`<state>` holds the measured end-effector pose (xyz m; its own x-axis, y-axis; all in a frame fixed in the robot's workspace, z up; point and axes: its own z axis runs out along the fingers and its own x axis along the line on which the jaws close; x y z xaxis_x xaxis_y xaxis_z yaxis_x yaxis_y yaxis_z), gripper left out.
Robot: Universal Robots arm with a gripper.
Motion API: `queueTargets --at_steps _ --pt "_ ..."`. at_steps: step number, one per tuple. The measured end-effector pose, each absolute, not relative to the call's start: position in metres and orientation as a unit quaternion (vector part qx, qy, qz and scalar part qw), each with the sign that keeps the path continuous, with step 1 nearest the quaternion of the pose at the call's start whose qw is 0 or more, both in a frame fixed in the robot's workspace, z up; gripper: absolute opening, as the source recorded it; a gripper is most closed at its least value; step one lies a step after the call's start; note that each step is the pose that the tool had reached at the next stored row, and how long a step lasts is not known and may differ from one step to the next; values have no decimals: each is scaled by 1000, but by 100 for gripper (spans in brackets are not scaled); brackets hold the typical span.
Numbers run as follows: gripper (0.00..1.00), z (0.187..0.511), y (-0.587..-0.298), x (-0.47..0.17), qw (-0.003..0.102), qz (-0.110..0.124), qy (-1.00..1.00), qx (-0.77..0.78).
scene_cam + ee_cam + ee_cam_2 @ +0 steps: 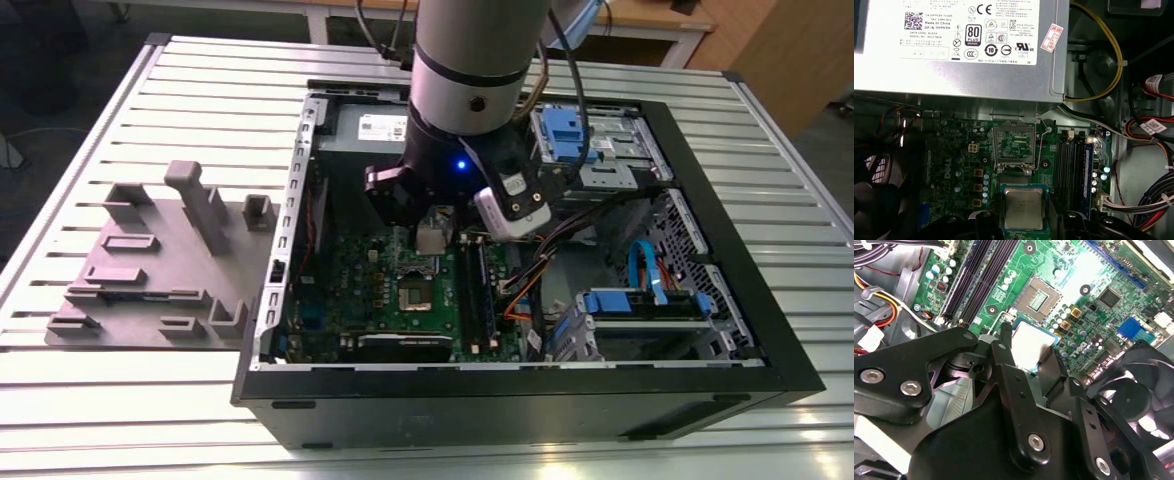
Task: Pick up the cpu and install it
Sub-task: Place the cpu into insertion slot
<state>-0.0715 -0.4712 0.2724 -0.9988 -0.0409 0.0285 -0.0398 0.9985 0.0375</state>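
— Metal slats made up the table [120, 420], and wooden furniture [787, 50] stood behind it. What lay on top?

— A grey moulded fixture [147, 270] towards the exterior view's left. Just beside it was a black computer case [534, 405], lying flat with its open side up.

— And inside the case?

— A green motherboard [360, 285] and a grey power supply [954, 75] with a white label. There were also drive bays [587, 135] with blue tabs, a black fan [1134, 390] and loose cables [1155, 202].

— Where was the cpu?

— In both wrist views the cpu [1024, 208] sat pinched between the black fingers [1004, 347] of the gripper [434, 235], its silvery top showing. It hung over the motherboard, just beside the silver socket frame [1015, 145]. It did not touch the board.
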Motion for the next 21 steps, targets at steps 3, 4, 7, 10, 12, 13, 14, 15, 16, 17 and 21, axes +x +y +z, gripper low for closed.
queueTargets --at_steps 3,4,7,10,12,13,14,15,16,17,21 --pt "45 269 -471 -71 15 -18 -1000 20" --pt "45 268 -471 -71 15 -18 -1000 20" --pt "45 265 -471 -71 15 -18 -1000 20" --pt "45 262 -471 -71 15 -18 -1000 20" --pt "45 260 -471 -71 15 -18 -1000 20" --pt "45 259 -471 -71 15 -18 -1000 20" --pt "45 258 -471 -71 15 -18 -1000 20" --pt "45 257 -471 -71 15 -18 -1000 20" --pt "45 256 -471 -71 15 -19 -1000 20" --pt "45 255 -471 -71 15 -18 -1000 20" --pt "45 254 -471 -71 15 -18 -1000 20"
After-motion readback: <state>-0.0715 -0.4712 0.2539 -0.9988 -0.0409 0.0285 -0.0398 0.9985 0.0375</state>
